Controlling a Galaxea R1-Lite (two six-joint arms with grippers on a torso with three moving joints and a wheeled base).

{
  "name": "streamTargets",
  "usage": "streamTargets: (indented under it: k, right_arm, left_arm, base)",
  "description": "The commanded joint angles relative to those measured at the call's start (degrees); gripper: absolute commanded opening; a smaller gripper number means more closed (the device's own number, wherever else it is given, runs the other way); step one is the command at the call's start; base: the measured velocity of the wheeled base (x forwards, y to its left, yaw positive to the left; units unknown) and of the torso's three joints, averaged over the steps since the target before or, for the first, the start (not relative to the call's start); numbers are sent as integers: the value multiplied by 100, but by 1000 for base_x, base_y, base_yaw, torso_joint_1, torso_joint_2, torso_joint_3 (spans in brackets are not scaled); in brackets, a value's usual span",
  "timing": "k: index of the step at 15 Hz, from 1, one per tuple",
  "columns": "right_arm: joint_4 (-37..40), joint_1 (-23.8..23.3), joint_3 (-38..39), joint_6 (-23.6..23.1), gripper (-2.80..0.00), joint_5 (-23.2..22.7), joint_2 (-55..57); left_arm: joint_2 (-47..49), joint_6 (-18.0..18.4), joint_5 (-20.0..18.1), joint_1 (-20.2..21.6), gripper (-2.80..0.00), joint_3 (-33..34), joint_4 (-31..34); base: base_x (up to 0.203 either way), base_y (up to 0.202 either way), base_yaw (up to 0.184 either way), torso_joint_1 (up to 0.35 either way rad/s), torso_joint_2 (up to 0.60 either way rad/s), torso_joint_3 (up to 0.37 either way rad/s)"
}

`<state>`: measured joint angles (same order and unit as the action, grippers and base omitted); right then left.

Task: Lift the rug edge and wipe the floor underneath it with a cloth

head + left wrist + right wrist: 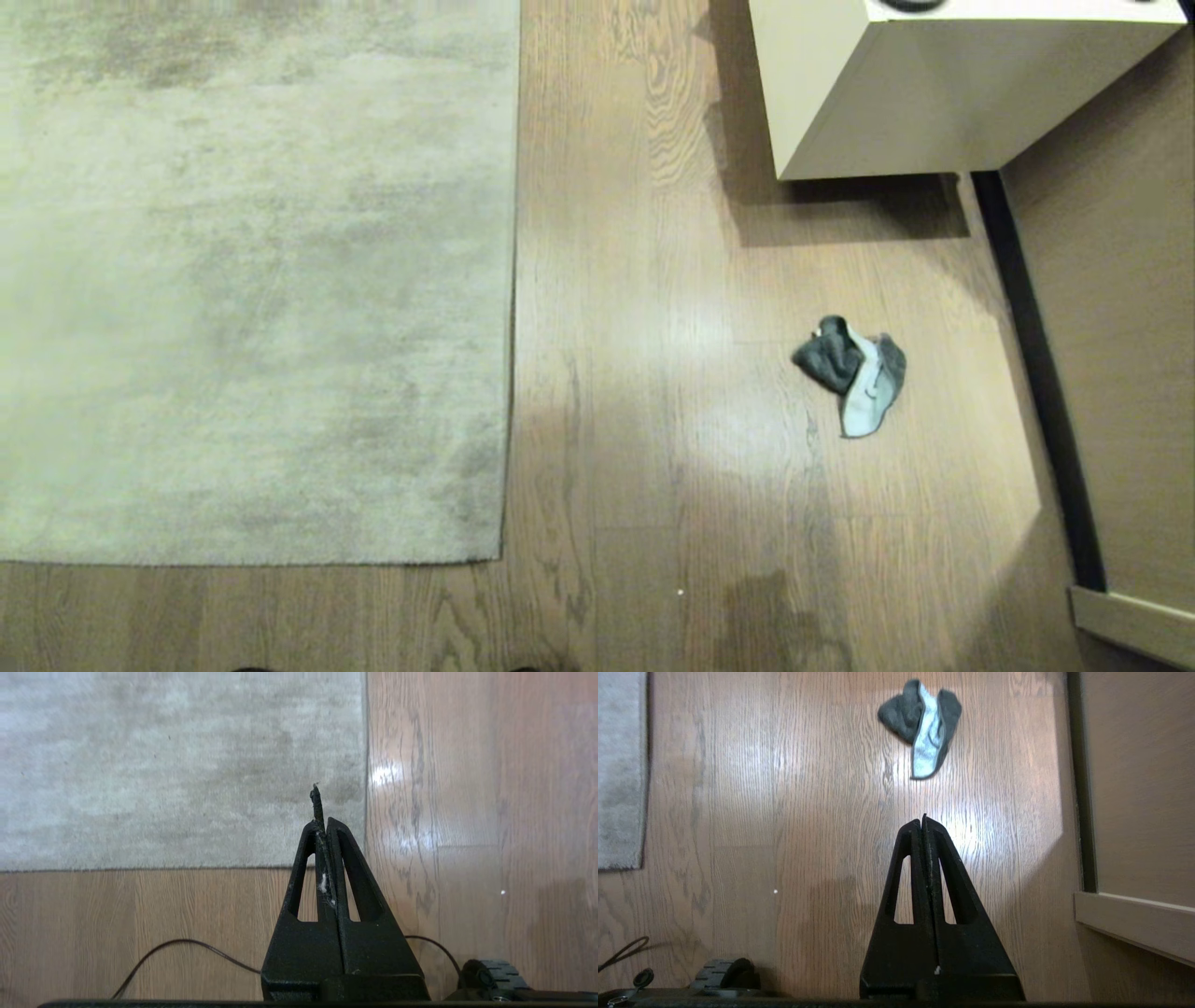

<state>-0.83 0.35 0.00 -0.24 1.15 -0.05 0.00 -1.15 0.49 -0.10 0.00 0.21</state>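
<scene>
Task not yet begun: rug edge (512, 280) lies flat on floor (672, 420); cloth (854, 371) unheld; left gripper (322, 812) and right gripper (923, 823) are clenched empty.

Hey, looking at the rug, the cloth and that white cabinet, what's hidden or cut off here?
- Rug: head view's left and top edges crop it; only one corner shows.
- Floor beneath the rug: covered, since the rug edge lies flat.
- Cloth: crumpled, folds hide its inner faces.
- White cabinet: cut off by the top edge of the head view.
- Both arms: outside the head view.
</scene>
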Motion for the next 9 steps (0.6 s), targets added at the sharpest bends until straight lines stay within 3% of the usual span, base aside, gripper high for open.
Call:
streamTargets:
  k: [1, 9]
  right_arm:
    - [-5, 0, 0, -2, -280, 0, 5]
    - [-5, 0, 0, -2, -280, 8, 5]
  left_arm:
    - [9, 0, 13, 1, -280, 0, -3]
    - [9, -8, 13, 1, -280, 0, -3]
  base:
    - [0, 0, 0, 2, 7, 199]
    - [0, 0, 0, 2, 3, 200]
